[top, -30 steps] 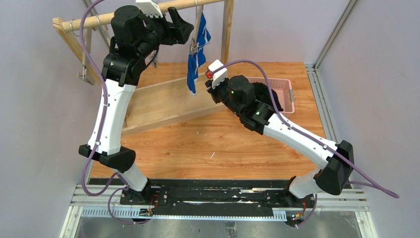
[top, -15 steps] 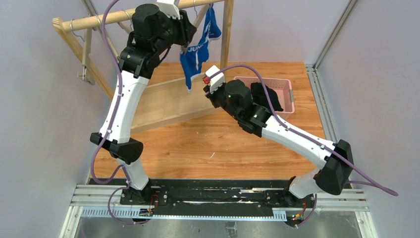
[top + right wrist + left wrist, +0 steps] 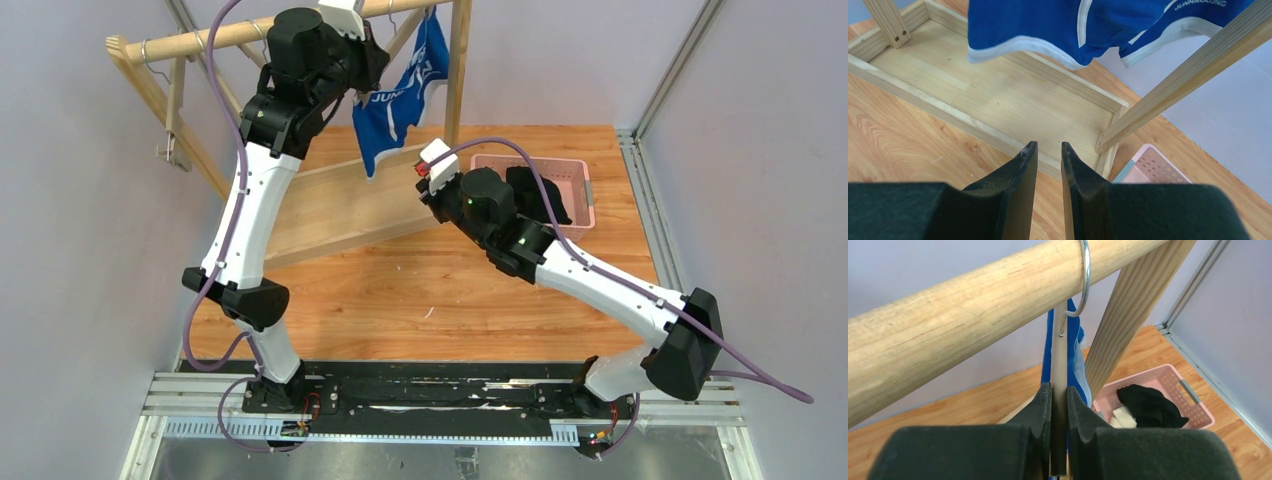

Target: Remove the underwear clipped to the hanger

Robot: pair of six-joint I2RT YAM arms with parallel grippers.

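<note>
1. Orange-brown wooden surface, carrying all that follows.
2. Pale wooden clothes rack: thick round rail up top, and a shallow rectangular base frame lying on the surface.
3. Pink perforated plastic basket, on the surface to the right of the rack.
4. Bright blue cloth briefs with white trim and lettering, hanging from the hanger under the rail, with the lower edge free above the base frame.
5. Slim pale wooden hanger, with its silver wire hook looped over the rail.
6. Plain black cloth briefs, heaped in the basket with a scrap of pale cloth beside them.
7. My left pincer, clamped on the hanger's bar, a finger pressed to either face.
8. My right pincer, narrowed to a slit and holding nothing, below the blue briefs and apart from them.
</note>
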